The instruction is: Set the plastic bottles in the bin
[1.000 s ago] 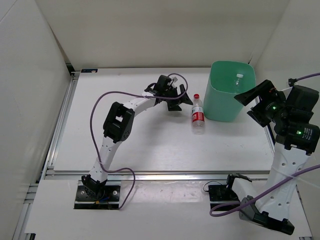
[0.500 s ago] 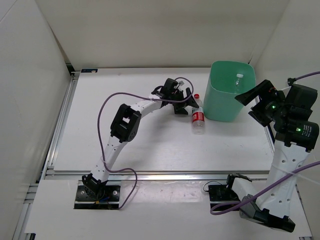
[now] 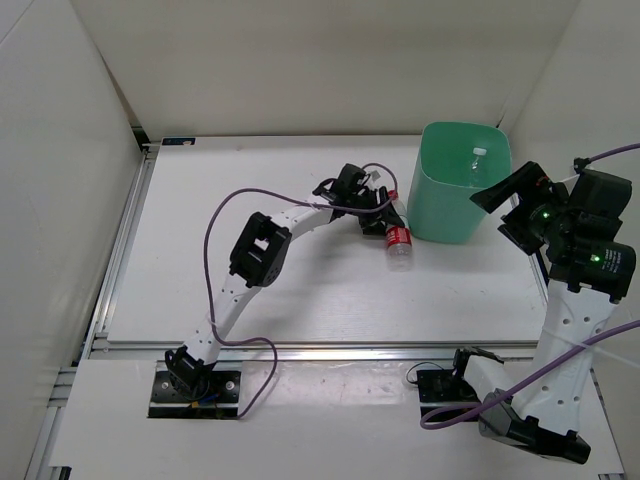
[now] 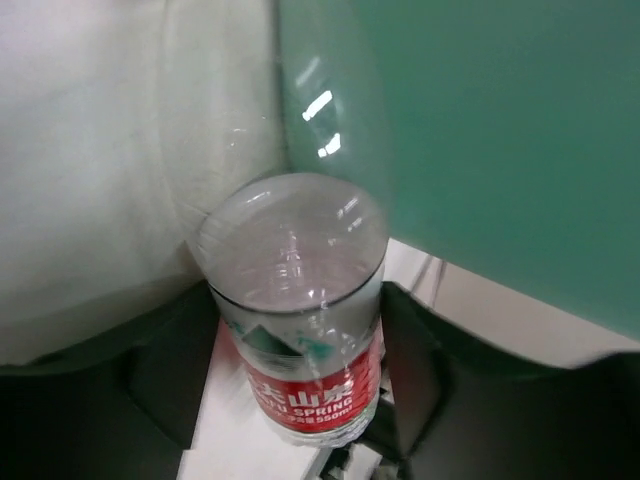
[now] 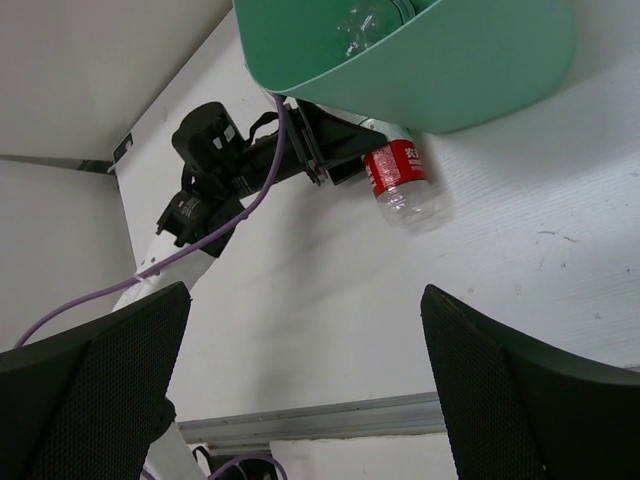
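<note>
- Since half a second ago the left arm has pushed further toward the bin, and the left gripper [image 3: 384, 212] now sits over the cap end of the red-labelled bottle [image 3: 398, 241], where before it was only coming up beside it.
- In the left wrist view the dark fingers [image 4: 165, 375] straddle that bottle with the jaws spread. A sliver of table [image 4: 215, 405] shows between one finger and the label, so the grip does not look closed yet.
- The red-labelled bottle lies on its side on the table, just beside the bin's near wall, base pointing toward the arms.
- The bin [image 3: 441, 212] stands upright at the far right of the table. A white-capped bottle [image 3: 478, 155] is already inside it.
- The right gripper [image 3: 508, 205] hangs just beside the bin's right side, fingers wide apart and holding nothing.
- Progress, as I judge it: one bottle is visibly binned and the red-labelled one is being picked up. The third bottle is not on the table, and I cannot tell whether it lies deeper in the bin.
</note>
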Available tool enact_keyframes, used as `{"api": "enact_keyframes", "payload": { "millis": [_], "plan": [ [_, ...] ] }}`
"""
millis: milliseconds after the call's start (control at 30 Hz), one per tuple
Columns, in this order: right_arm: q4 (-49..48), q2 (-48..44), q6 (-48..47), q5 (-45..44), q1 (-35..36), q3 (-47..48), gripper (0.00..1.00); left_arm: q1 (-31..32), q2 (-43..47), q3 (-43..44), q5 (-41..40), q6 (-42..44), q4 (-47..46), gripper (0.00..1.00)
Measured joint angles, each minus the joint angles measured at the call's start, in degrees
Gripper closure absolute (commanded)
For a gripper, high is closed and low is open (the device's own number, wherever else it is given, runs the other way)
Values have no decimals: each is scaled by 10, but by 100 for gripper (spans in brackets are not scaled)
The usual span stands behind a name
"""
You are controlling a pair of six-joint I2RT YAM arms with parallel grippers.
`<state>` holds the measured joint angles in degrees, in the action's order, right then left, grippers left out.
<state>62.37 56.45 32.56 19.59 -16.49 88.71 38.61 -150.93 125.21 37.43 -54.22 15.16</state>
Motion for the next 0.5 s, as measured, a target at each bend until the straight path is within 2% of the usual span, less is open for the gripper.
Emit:
{"api": "enact_keyframes", "payload": {
  "millis": [33,67,267,400,500],
  "plan": [
    [0,0,0,0,0,-3,0,1,-2,-3,8,0,-1,49],
    [2,0,0,-2,0,-6,0,1,-2,-7,14,-2,-3,51],
    [0,7,0,-2,0,-13,0,-12,48,-95,27,5,-25,51],
    [0,10,0,-1,0,-13,0,-37,132,-181,-39,17,8,51],
    [-1,13,1,-1,0,-13,0,-63,171,-162,-109,31,32,50]
  ]
}}
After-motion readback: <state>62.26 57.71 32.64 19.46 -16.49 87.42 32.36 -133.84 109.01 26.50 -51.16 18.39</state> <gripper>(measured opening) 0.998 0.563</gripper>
